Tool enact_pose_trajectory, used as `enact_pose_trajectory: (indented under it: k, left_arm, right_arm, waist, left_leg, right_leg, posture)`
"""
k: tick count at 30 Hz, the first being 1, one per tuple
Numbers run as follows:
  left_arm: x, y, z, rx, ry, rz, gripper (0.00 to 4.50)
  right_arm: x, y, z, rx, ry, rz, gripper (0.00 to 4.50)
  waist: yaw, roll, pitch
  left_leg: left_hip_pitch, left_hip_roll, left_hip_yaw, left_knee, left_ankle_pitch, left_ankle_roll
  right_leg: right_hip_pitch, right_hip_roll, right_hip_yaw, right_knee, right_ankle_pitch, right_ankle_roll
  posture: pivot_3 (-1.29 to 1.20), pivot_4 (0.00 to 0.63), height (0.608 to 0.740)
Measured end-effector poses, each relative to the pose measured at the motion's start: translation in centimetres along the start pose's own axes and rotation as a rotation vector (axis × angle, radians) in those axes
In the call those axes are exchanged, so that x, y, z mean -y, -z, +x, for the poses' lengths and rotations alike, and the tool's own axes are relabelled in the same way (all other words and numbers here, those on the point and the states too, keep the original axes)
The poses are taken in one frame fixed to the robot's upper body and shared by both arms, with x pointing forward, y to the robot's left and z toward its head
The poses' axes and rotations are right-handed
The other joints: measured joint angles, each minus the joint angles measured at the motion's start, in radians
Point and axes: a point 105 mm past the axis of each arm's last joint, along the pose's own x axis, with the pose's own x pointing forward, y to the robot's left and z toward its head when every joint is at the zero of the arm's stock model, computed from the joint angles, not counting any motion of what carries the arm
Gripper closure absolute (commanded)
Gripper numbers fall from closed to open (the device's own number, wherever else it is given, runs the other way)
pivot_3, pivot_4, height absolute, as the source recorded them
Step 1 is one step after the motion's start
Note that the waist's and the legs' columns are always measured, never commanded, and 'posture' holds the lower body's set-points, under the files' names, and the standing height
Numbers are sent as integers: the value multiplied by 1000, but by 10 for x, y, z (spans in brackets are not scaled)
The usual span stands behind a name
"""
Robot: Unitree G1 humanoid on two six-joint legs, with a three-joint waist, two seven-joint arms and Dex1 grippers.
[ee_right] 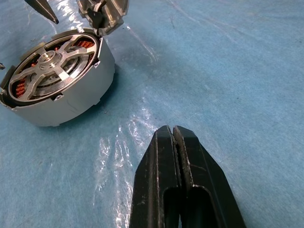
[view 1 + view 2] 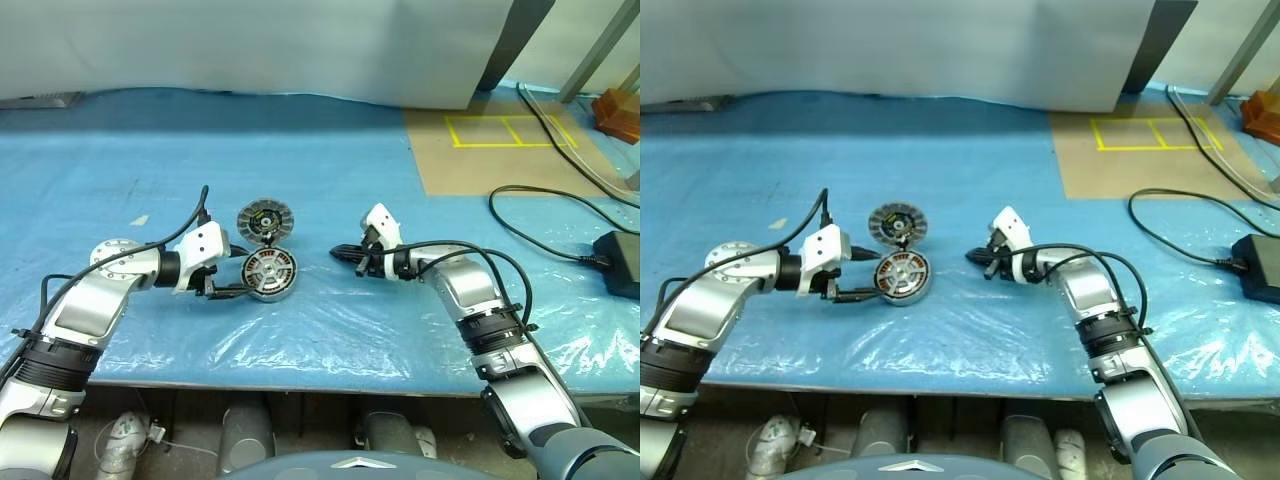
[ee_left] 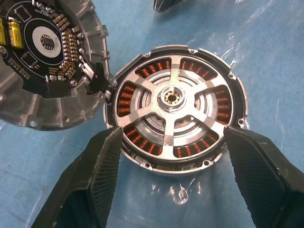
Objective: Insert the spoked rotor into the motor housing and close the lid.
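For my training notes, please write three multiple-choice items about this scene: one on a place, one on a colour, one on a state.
1. Where does the silver round spoked rotor with copper windings lie?
A. between the left gripper's fingers
B. on the brown board
C. under the right gripper

2. The table cover is
A. red
B. blue
C. green

3. The right gripper is
A. open
B. shut on a cable
C. shut, holding nothing

Key: 1 A, the black fingers stand on both sides of it, apart from its rim. 2 B, blue sheet everywhere. 3 C, its fingers meet with nothing between them.
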Motion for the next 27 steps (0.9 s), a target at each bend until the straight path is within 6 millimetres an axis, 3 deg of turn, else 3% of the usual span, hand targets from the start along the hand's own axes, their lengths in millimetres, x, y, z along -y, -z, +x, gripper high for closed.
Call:
enact_pose_trajectory:
  k: [3, 6, 10, 15, 18, 22, 27]
  left_arm:
    - [0, -3, 1, 19, -3, -4, 917]
    - [-2, -19, -1, 124, -21, -34, 917]
    - [-1, -32, -13, 232, -53, -50, 917]
    - [-1, -8, -23, 246, -149, -198, 917]
    - [-7, 4, -30, 245, -223, -263, 917]
    - [-28, 15, -41, 258, -344, -335, 917]
    - [-56, 19, -43, 298, -426, -446, 917]
  right_arm:
    - [0, 1, 0, 0, -1, 1, 4500]
    - [-2, 3, 1, 2, -6, 12, 4500]
    - [-13, -13, 2, 74, -76, 39, 4500]
    - [-37, -57, 20, 182, -205, 14, 4500]
    - [-58, -71, 37, 197, -302, -4, 4500]
    - [-75, -62, 60, 144, -379, 9, 4500]
    - [-75, -45, 72, 72, -384, -6, 4500]
  waist:
    - [0, 0, 0]
    - [0, 0, 0]
    - [-4, 0, 0]
    - [-9, 0, 0]
    - [-8, 0, 0]
    - [3, -1, 0]
    - [1, -2, 0]
  left_leg:
    - [0, 0, 0, 0, 0, 0]
    - [0, 0, 0, 0, 0, 0]
    - [0, 0, 0, 0, 0, 0]
    - [1, 1, 0, 0, 0, 0]
    - [0, 1, 0, 0, 0, 0]
    - [-1, 0, 0, 0, 0, 0]
    - [-1, 0, -1, 2, 0, 0]
  right_leg:
    - [0, 0, 0, 0, 0, 0]
    - [0, 0, 0, 0, 0, 0]
    - [0, 0, 0, 0, 0, 0]
    - [0, 1, 0, 1, 0, 0]
    - [0, 0, 0, 1, 0, 0]
    - [0, 0, -1, 0, 0, 0]
    - [0, 0, -1, 1, 0, 0]
  posture:
    - [0, 150, 740]
    - [0, 150, 740]
    - [0, 150, 740]
    - [0, 150, 740]
    - [0, 150, 740]
    - [0, 150, 740]
    - [0, 150, 740]
